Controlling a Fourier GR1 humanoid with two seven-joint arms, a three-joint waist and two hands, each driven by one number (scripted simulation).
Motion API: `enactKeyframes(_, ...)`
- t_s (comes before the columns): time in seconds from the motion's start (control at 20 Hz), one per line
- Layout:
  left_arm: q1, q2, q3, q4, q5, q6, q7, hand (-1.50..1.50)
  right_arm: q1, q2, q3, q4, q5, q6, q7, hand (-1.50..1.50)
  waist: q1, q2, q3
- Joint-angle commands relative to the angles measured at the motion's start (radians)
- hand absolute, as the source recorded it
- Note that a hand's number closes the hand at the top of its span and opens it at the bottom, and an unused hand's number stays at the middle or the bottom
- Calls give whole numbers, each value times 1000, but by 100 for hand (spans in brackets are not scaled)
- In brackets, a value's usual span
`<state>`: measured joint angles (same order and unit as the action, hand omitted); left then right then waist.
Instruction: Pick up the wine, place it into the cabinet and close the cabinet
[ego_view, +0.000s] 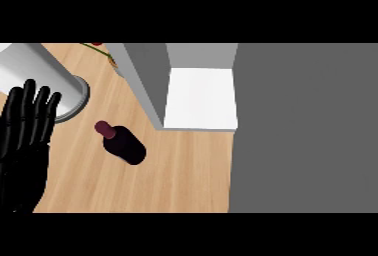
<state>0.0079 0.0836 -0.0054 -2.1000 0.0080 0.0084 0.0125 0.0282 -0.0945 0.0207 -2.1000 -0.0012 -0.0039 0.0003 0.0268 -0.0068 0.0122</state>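
Observation:
A dark wine bottle (123, 143) with a maroon cap stands on the wooden counter (162, 175), seen from above. To its right the cabinet (201, 97) shows a white inside shelf and a grey side wall toward the bottle. My left hand (26, 135) rests at the left edge, fingers straight and up, apart from the bottle. My right hand does not show.
A white cylinder (37, 67) on a grey round base stands at the back left, beside my left hand. A red and green object (100, 49) peeks in at the top. The counter is hidden by the cabinet's open grey door on the right.

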Motion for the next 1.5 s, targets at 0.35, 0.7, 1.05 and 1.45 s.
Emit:
enactKeyframes(0.35,-307,-81,-83,297,60,91,216,-150,105,-14,200,-138,-91,162,83,-150,-68,9,-13)
enactKeyframes(0.7,-436,-83,-271,222,1,340,428,-150,299,-41,263,-366,-118,168,174,-150,-53,2,-11)
enactKeyframes(1.05,-528,-83,-382,193,-65,476,558,-150,271,-46,269,-507,-130,123,328,-150,-38,5,-12)
enactKeyframes(1.45,-628,-84,-482,128,-172,651,744,-150,305,-48,289,-571,-122,95,366,-150,-40,2,-11)
